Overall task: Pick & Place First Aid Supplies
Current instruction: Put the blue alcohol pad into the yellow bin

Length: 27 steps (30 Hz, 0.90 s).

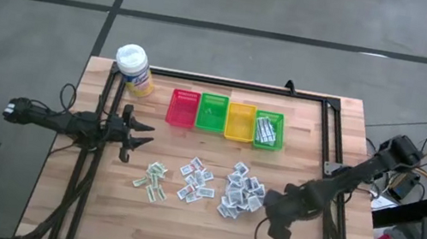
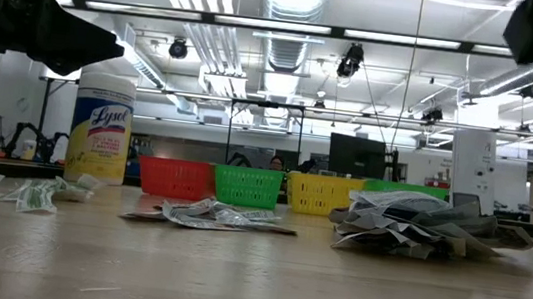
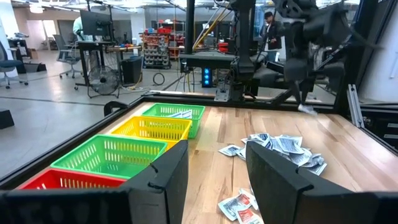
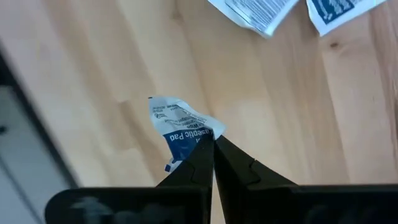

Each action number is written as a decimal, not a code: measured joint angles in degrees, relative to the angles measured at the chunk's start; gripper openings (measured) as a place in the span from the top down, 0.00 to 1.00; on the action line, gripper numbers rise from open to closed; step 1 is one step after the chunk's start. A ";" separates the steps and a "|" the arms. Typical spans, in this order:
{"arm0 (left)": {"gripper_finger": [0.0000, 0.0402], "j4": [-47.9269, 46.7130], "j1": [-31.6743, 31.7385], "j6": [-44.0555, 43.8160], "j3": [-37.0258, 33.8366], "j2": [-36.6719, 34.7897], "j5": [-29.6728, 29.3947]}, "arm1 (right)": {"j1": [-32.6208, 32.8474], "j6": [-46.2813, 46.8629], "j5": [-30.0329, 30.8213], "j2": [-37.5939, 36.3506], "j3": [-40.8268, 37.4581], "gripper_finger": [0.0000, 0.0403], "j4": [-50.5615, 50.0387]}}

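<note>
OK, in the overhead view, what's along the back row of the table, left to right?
Yellow bottle with white cap → red basket → green basket → yellow basket → second green basket, holding several packets.

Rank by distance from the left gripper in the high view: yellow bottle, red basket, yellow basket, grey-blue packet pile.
From the left gripper, at the table's left:
1. Yellow bottle, back-left corner, and red basket, leftmost in the back row: too close to call.
2. Yellow basket, third in the row.
3. Grey-blue packet pile, right of centre, by the right gripper.
</note>
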 joint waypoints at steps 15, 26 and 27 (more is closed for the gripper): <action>0.61 0.01 -0.02 -0.18 0.00 0.00 0.00 | -0.23 -1.10 25.32 -18.45 -0.96 0.98 12.06; 0.61 0.46 -0.02 -0.24 0.00 0.00 -0.02 | -0.29 -17.92 38.43 -28.51 -12.31 0.98 41.24; 0.61 0.50 0.00 -0.24 0.00 0.00 -0.02 | -0.32 -19.23 38.40 -29.16 -13.90 0.98 44.79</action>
